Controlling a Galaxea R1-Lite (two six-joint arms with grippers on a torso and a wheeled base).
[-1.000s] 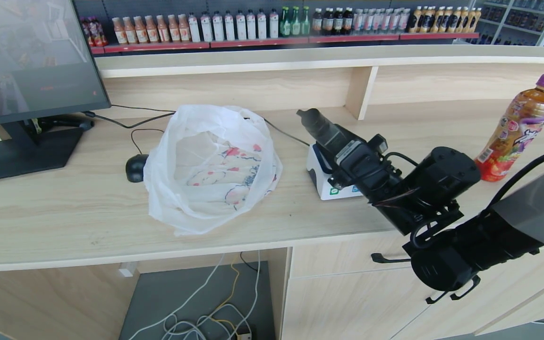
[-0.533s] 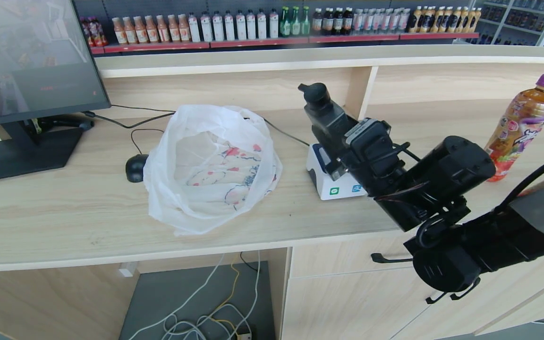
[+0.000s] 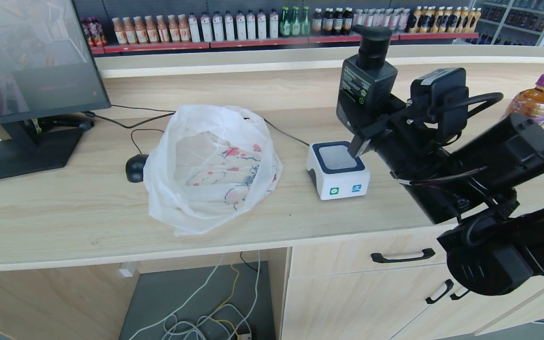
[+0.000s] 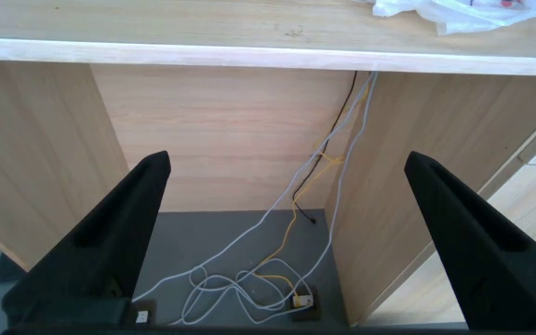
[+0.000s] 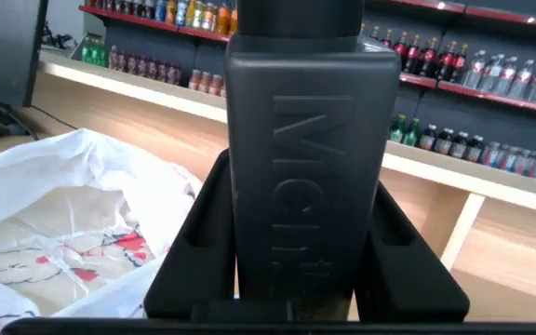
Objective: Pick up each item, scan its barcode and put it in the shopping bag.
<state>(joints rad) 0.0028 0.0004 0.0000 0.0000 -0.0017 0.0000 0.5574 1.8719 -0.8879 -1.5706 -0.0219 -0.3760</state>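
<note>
My right gripper (image 3: pixel 371 118) is shut on a dark flat bottle (image 3: pixel 365 89) with a black cap, held upright in the air just above and behind the white barcode scanner (image 3: pixel 338 171). In the right wrist view the dark bottle (image 5: pixel 305 149) stands between the fingers (image 5: pixel 198 251). The white plastic shopping bag (image 3: pixel 213 165) lies open on the counter to the left of the scanner. An orange drink bottle with a purple cap (image 3: pixel 534 99) stands at the counter's far right. My left gripper (image 4: pixel 287 242) hangs open below the counter edge, over cables on the floor.
A monitor (image 3: pixel 26 61) on its stand occupies the counter's left end, with a black mouse (image 3: pixel 135 167) and cables beside the bag. A raised wooden ledge (image 3: pixel 253 59) runs behind the counter. Drawers with black handles (image 3: pixel 402 257) lie below the right side.
My right gripper has lifted the dark bottle up and to the right, turning it from tilted to upright, and uncovered the scanner. The bag and drink bottle have stayed put.
</note>
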